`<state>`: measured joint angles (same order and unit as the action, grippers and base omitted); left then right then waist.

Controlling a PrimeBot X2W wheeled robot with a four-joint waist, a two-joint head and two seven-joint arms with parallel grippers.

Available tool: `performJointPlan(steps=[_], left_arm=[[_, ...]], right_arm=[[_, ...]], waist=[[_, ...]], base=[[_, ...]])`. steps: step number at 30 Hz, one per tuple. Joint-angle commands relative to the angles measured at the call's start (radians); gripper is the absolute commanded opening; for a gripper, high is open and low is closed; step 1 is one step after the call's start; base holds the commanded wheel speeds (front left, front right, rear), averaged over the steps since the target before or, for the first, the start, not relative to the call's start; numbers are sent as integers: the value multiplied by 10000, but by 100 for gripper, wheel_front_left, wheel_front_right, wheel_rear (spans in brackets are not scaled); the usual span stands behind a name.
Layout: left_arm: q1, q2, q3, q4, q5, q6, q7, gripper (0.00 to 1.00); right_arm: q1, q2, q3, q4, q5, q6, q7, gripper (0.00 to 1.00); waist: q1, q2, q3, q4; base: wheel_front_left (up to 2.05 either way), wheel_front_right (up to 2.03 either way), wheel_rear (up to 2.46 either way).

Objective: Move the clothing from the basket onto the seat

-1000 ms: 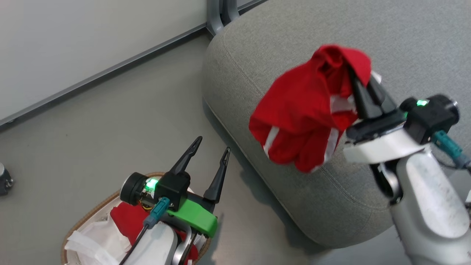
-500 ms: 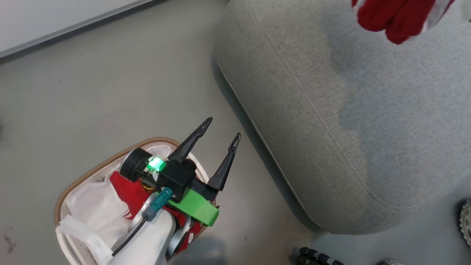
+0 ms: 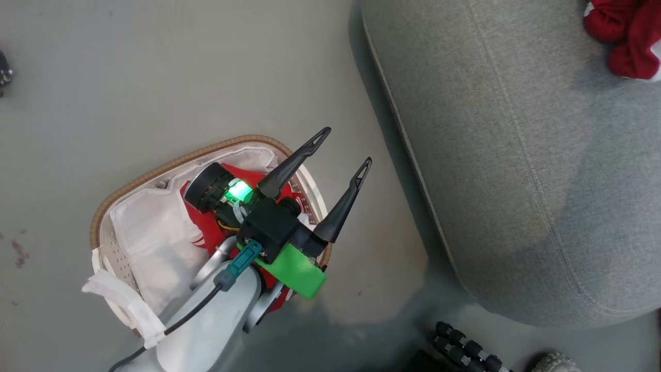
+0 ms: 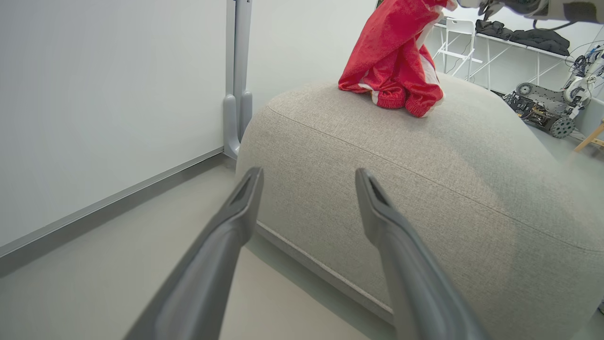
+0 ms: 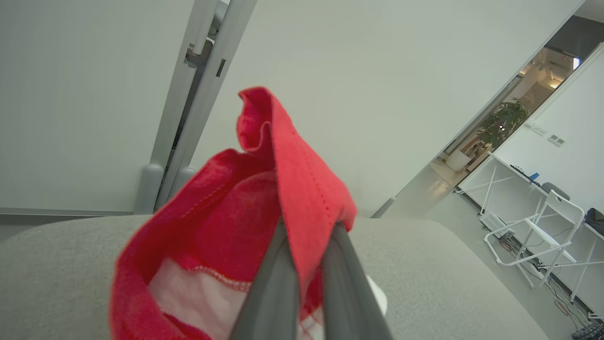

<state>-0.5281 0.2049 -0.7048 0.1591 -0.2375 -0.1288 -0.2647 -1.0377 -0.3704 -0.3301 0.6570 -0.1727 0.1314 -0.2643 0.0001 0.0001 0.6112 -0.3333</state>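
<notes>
The basket (image 3: 170, 165) stands on the floor at the lower left, lined with white cloth (image 3: 150, 232), and red clothing (image 3: 206, 235) lies inside it. My left gripper (image 3: 344, 150) hovers open and empty over the basket's right rim, its fingers pointing toward the grey seat (image 3: 516, 155). In the left wrist view the left gripper (image 4: 309, 175) faces the seat (image 4: 424, 165). A red garment with white cuffs (image 4: 396, 61) hangs down, its lower end resting on the seat top. My right gripper (image 5: 309, 231) is shut on that garment (image 5: 292, 189).
A pale wall with a grey post (image 4: 238, 94) stands behind the seat. Bare floor (image 3: 155, 77) surrounds the basket. Black wheeled parts (image 3: 465, 346) lie by the seat's near corner. A white folding chair (image 4: 460, 42) and a small wheeled machine (image 4: 542, 108) stand beyond.
The head camera has swung down and left. The right gripper has carried the red garment farther over the seat, toward the picture's top right. The left gripper stays open over the basket.
</notes>
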Motion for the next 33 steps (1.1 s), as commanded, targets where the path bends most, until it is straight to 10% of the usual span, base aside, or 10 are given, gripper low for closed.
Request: performJointPlan(steps=[1, 5, 7, 8, 9, 33], left_arm=[[-203, 74, -68, -53, -72, -30, 6, 100], [-291, 142, -263, 11, -162, -30, 6, 100], [-242, 137, -269, 77, -203, -30, 6, 100], [-213, 126, -260, 117, -219, -30, 6, 100], [-172, 109, -249, 172, -248, -30, 6, 100], [2232, -991, 1951, 1121, -4, -29, 6, 100]], right_arm=[[305, 142, -240, 249, -96, -14, -2, 0], [939, 612, -877, 697, -329, -14, -2, 0], [1357, 817, -1095, 670, -358, -14, -4, 44], [1499, 899, -1161, 625, -362, -14, -4, 88], [1719, 995, -1249, 572, -342, -14, -4, 100], [6414, 1934, 638, -2246, 1521, -14, -3, 100]], waist=[[-1, -1, 447, 410], [-1, -1, 354, 328], [-1, -1, 219, 247], [-1, -1, 157, 219], [-1, -1, 68, 181], [-1, -1, -3387, 821]], base=[[0, 0, 0], [0, 0, 0], [0, 0, 0], [0, 0, 0], [0, 0, 0], [0, 0, 0]])
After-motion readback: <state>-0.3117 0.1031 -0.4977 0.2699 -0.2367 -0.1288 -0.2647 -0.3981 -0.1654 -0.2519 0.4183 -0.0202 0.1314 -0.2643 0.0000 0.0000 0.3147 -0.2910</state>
